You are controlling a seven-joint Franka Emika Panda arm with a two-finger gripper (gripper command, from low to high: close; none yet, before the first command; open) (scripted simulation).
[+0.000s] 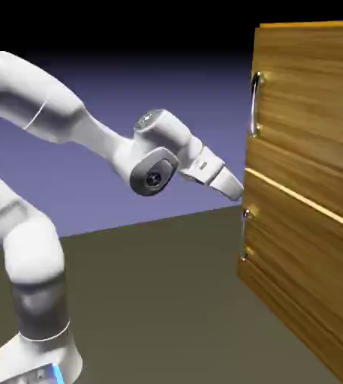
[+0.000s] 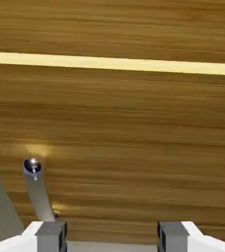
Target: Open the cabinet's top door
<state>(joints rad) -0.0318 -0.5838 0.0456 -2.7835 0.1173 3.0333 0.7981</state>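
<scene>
**Jaws held apart at the cabinet front, nothing gripped**

The jaws are seen standing apart, with only wood grain showing in the gap between the two grey fingertips at the bottom of the hand view. Nothing is held. The gripper is tilted downward at the end of the white arm and is pointed at the cabinet, just short of its near edge, at about the height of the pale seam between the two panels.

The top door is found closed, flush with the cabinet face, above that seam. Its long silver handle is mounted upright at the door's near edge, well above the fingertips, and is not touched.

The lower panel is also shut. Its shorter handle is placed below the gripper in the exterior view; in the hand view it is picked out to the left, just above the left fingertip, its rounded end catching the light.

The cabinet is stood on the dull grey-brown table.
</scene>
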